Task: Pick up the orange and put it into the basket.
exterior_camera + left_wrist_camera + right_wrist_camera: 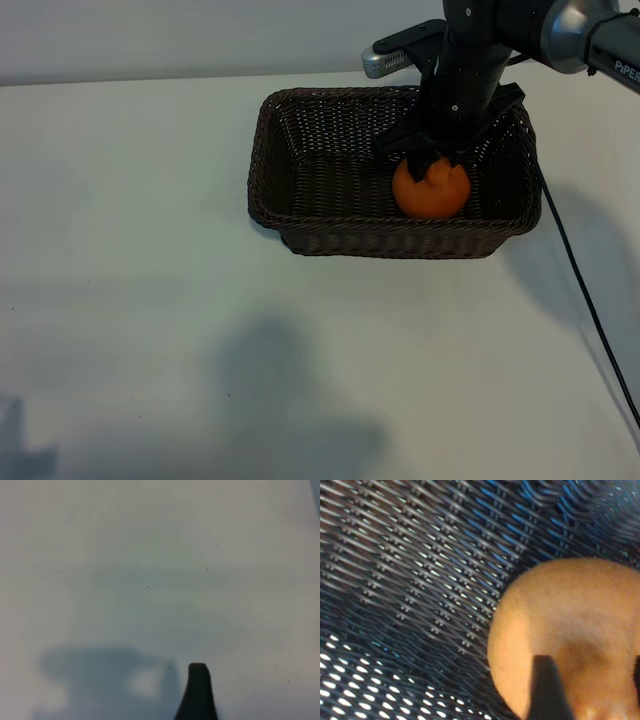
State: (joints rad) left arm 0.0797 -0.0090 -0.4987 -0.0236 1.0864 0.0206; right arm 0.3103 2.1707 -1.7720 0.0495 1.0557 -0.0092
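Wicker basket [300, 190] walls ring the orange [432, 190] under the right end effector [437, 165].

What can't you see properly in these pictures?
- The top of the small round orange fruit: exterior view, covered by the right gripper.
- Whether the orange rests on the floor of the dark-brown woven wicker basket: hidden by its near wall.
- Part of the orange: right wrist view, cut off by the edge.
- The left gripper: left wrist view shows one fingertip over the white table.
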